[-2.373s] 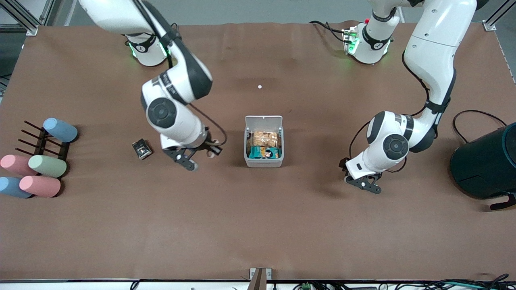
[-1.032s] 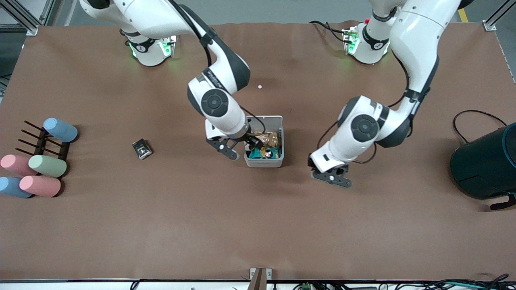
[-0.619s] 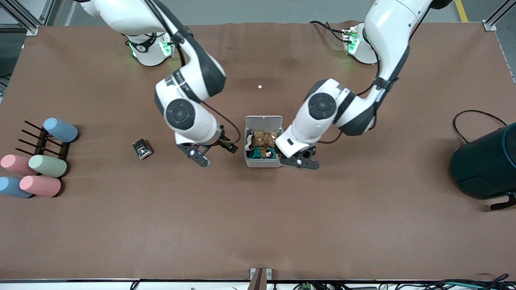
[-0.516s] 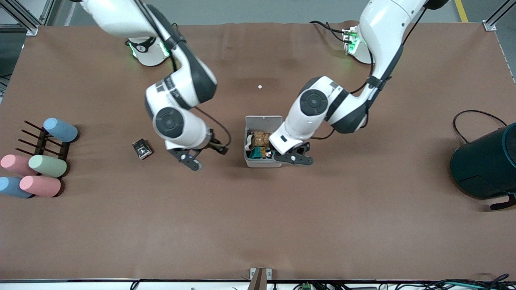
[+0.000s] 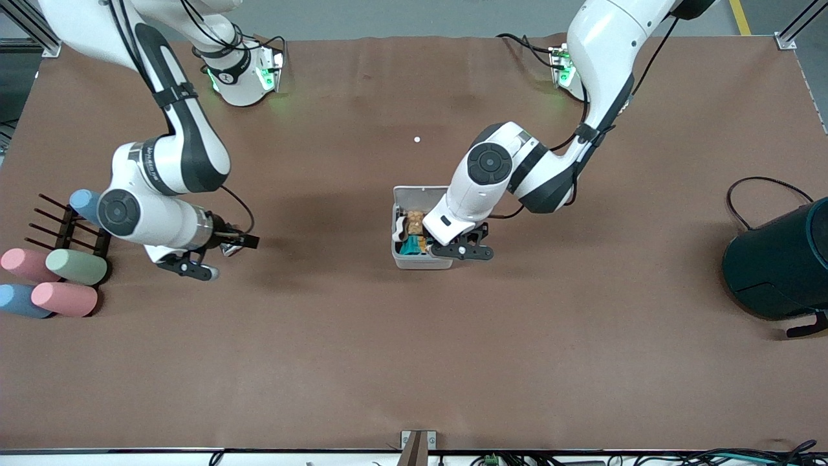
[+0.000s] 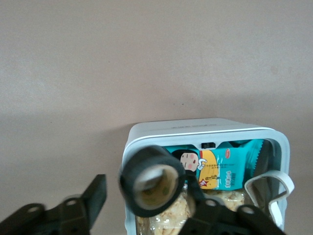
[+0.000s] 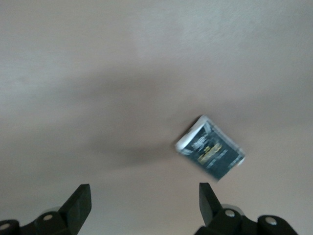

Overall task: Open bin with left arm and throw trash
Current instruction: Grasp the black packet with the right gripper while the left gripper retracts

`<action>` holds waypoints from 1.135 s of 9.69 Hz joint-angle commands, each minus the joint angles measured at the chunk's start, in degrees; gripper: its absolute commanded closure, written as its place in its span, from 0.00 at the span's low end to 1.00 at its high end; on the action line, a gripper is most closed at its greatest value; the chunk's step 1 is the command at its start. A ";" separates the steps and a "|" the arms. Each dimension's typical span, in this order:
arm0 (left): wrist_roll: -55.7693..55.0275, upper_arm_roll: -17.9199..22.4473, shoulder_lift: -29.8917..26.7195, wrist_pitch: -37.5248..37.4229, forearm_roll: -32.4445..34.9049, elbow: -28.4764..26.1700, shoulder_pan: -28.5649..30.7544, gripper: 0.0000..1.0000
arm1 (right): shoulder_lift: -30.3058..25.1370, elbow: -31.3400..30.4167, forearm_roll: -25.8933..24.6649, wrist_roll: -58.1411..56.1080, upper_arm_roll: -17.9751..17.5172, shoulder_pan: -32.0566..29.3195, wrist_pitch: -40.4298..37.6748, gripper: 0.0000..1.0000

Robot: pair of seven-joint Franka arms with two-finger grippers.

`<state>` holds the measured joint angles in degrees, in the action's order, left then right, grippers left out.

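The bin (image 5: 420,262) stands mid-table with an open top and no lid. It holds snack packets and the whitish loop (image 5: 400,226), which also shows in the left wrist view (image 6: 275,183). My left gripper (image 5: 463,250) is over the bin's edge toward the left arm's end, and it is open (image 6: 146,193). The black ring with a beige centre (image 6: 149,180) is between its fingers, clear of one finger (image 6: 96,195), above the bin's rim (image 6: 195,128). My right gripper (image 5: 194,266) is open (image 7: 144,196) low over the table, beside the black foil packet (image 7: 211,154).
Pastel cylinders (image 5: 76,266) and a black rack (image 5: 65,230) lie at the right arm's end. A big dark teal drum (image 5: 779,262) with a cable stands at the left arm's end. A small white dot (image 5: 416,139) lies farther from the camera than the bin.
My right gripper dropped the loop into the bin, then swung away to the foil packet. My left gripper moved in from the left arm's end to the bin.
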<state>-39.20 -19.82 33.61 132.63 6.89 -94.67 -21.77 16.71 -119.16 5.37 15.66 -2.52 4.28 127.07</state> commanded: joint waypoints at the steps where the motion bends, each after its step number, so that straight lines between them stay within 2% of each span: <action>1: -0.62 0.39 -0.12 -1.66 1.11 1.15 0.41 0.00 | -2.47 -9.92 -2.72 -5.26 -1.26 -1.81 10.70 0.01; 3: 0.26 0.48 -2.83 -6.48 2.24 1.68 3.29 0.00 | -2.47 -12.22 -4.05 -8.79 -1.17 -3.04 14.67 0.01; 5: 0.79 0.31 -7.83 -13.93 2.69 3.69 8.99 0.00 | -1.16 -15.91 -4.75 -9.15 -1.09 -3.66 24.41 0.01; 7: 7.42 -0.22 -12.40 -23.77 2.08 6.68 14.89 0.00 | -0.63 -15.93 -6.07 -9.41 -1.00 -4.19 24.89 0.01; 9: 13.85 -0.40 -18.28 -30.64 -0.02 7.04 19.90 0.00 | 1.21 -16.01 -8.70 -9.41 -0.91 -4.89 25.24 0.01; 11: 23.76 0.39 -25.48 -36.88 -4.14 6.78 24.74 0.00 | 2.35 -16.45 -9.06 -9.42 -0.91 -5.59 25.06 0.01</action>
<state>-20.90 -19.55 13.56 99.32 5.35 -86.61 0.27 18.41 -134.49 -2.38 6.61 -2.58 0.34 151.03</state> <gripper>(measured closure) 0.000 0.009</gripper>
